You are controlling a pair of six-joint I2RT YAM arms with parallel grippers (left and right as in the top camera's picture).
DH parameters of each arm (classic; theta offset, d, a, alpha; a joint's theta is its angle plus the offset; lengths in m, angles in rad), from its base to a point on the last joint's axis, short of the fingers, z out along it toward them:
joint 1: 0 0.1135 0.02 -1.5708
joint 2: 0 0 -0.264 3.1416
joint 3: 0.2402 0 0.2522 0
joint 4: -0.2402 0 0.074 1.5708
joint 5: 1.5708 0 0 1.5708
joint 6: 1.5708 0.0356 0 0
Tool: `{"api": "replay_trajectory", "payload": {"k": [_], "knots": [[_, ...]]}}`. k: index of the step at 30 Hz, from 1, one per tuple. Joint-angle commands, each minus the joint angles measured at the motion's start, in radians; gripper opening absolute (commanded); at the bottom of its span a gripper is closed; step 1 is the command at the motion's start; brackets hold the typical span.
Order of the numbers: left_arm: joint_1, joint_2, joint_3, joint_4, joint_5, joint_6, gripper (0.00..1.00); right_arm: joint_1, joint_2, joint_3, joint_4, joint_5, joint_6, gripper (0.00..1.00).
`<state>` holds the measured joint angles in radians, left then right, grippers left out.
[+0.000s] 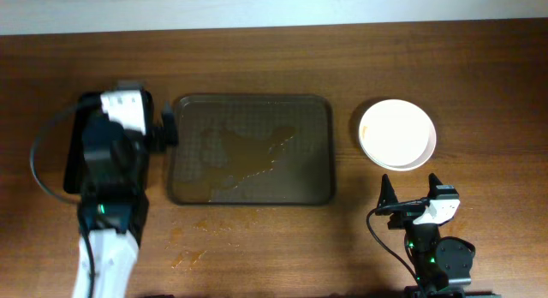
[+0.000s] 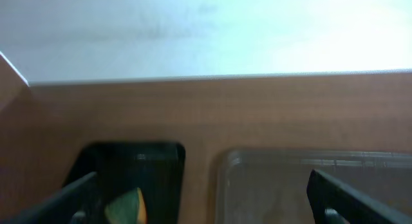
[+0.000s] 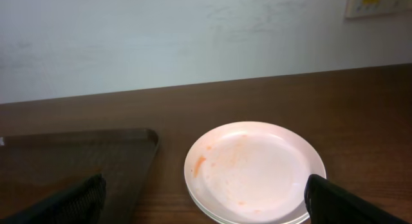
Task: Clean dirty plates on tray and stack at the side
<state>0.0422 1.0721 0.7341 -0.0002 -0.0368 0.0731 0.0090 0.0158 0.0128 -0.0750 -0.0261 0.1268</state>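
While left hand point(image 1: 169, 128) gapes by black tray point(image 1: 73, 165), right hand point(image 1: 409, 182) gapes near stacked plates point(image 1: 396, 134).

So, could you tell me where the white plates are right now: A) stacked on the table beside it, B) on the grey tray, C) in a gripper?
A: the plates sit stacked on the table right of the tray, which holds only sauce smears.

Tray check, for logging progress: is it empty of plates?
Empty: the tray holds only sauce smears; the plates sit stacked beside it.
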Motion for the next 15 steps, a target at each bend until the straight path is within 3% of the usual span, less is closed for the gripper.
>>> {"api": "replay_trajectory", "payload": {"k": [1, 5, 11, 15], "knots": [[0.003, -0.206, -0.246, 0.123, 0.008, 0.038, 0.99, -0.003, -0.007, -0.007, -0.003, 0.002, -0.006, 0.98], [0.004, -0.468, -0.459, 0.157, 0.009, 0.058, 0.99, -0.003, -0.007, -0.007, -0.003, 0.002, -0.006, 0.98], [0.004, -0.771, -0.594, 0.157, 0.087, 0.192, 0.99, -0.003, -0.007, -0.007, -0.003, 0.002, -0.006, 0.98], [0.004, -0.909, -0.685, 0.157, 0.087, 0.213, 0.99, -0.003, -0.007, -0.007, -0.003, 0.002, -0.006, 0.98]]}}
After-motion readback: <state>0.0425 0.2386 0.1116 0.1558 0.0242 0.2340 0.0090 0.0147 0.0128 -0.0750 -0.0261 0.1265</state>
